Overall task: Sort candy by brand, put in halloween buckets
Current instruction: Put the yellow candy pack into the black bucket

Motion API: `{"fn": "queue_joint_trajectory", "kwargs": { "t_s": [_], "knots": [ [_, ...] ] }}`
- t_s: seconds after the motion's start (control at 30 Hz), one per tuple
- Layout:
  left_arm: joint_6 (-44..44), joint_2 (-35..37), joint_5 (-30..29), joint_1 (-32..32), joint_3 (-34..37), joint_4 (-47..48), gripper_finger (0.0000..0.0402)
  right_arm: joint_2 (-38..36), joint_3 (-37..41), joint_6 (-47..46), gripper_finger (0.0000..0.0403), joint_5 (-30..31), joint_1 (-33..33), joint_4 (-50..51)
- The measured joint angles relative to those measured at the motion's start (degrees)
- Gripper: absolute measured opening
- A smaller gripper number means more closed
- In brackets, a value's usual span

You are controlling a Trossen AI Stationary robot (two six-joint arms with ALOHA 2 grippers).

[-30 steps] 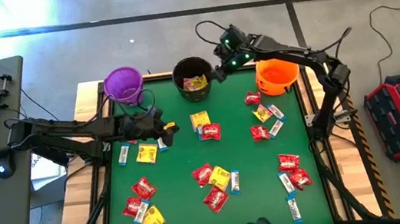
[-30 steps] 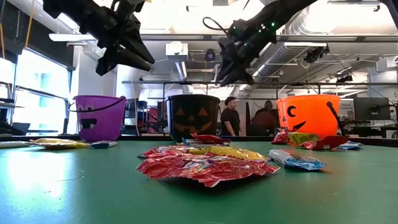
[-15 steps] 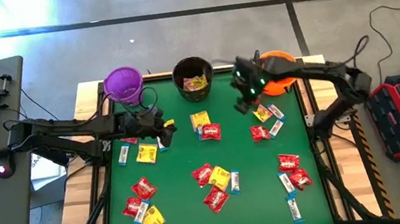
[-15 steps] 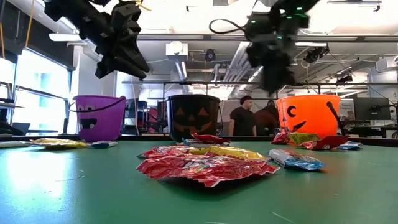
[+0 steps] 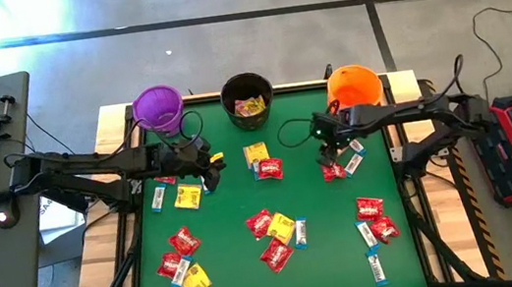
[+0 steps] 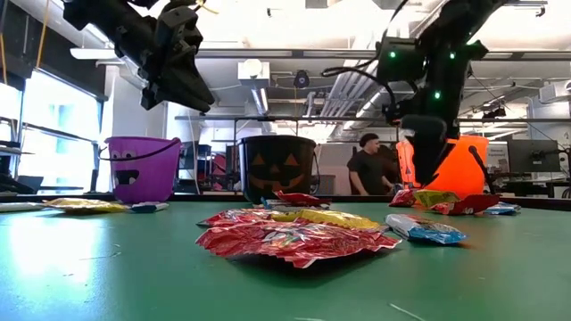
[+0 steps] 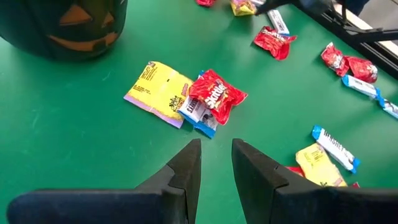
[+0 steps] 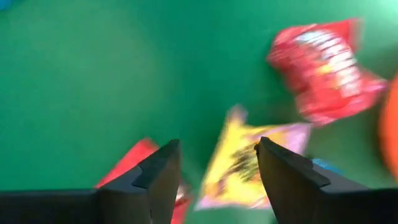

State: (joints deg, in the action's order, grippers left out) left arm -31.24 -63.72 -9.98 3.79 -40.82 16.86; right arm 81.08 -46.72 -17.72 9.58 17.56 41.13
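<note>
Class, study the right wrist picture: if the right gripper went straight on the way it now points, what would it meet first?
Most likely the yellow packet lying on the green table between the right gripper's open fingers. A red packet lies beyond it; depth is uncertain.

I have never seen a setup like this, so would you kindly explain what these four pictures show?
Two dark robot arms work at a green table. One camera looks straight down, one sits at table height, and one rides on each wrist.

Wrapped candy lies scattered: red packets, yellow packets, white-and-blue bars. At the far edge stand a purple bucket, a black bucket holding some candy, and an orange bucket.

The left gripper hangs open and empty. The right gripper, open, is over a yellow packet.
</note>
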Motion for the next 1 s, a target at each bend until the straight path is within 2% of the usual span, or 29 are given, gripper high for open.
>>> {"fn": "queue_joint_trajectory", "kwargs": {
  "t_s": [0.1,0.3,0.57,0.77,1.0],
  "knots": [
    [0.02,0.0,-0.99,0.0,0.0,0.0,0.008,0.0,1.85,4.03,0.0183,3.94,0.04,-3.8],
    [0.0,-0.02,-1.31,0.0,0.0,-0.02,0.008,0.04,6.7,7.71,0.0129,2.32,0.15,-8.56],
    [1.6,-0.02,-2.23,0.0,0.0,0.02,0.008,0.09,7.53,7.26,0.0012,2.08,0.15,-6.87],
    [2.18,-0.01,-1.84,0.0,0.0,0.05,0.008,0.09,1.56,5.34,0.0003,-1.59,0.02,-3.57],
    [2.93,-0.01,-1.11,0.0,0.0,0.04,0.008,0.09,-11.22,6.07,0.0,-4.67,0.02,-2.75]
  ]
}}
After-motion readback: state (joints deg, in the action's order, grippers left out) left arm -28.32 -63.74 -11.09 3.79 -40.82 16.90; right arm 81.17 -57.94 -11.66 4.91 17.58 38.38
